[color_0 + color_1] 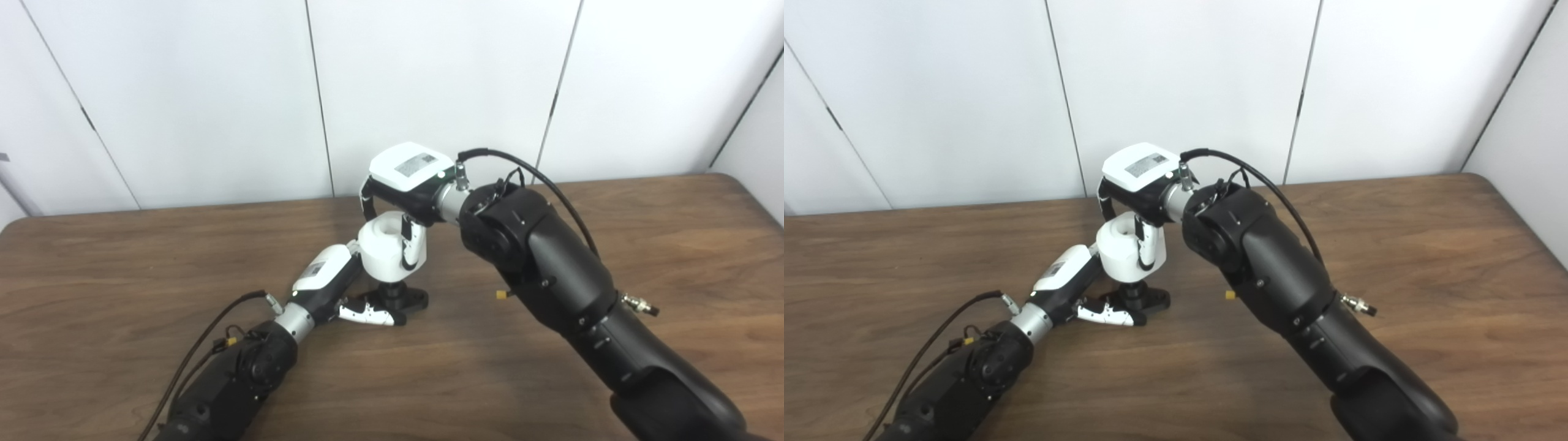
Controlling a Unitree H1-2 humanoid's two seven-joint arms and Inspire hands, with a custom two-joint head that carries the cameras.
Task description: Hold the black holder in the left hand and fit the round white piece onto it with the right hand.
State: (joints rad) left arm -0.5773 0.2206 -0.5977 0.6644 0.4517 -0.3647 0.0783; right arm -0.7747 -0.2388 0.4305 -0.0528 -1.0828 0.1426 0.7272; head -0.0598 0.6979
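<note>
So both hands are bunched up mid-counter (551, 380), which is dark wood grain with white wall panels (429, 79) behind it. The black holder (401, 297) sits on the counter with its short post sticking up, and the left hand (334, 282) is down low against it, with white fingers (367, 314) reaching along the base on the near side; I honestly can't tell if they're really clamped on it or just resting alongside. The round white piece (383, 248) is right on top of that post, upright, hollow end up, and the right hand (404, 184) comes at it from above with fingers (416, 245) curled down its side, so it's got hold of it. Both hands have a small grey label on the back (too blurry to read). Cables (527, 168) loop off each wrist.
</note>
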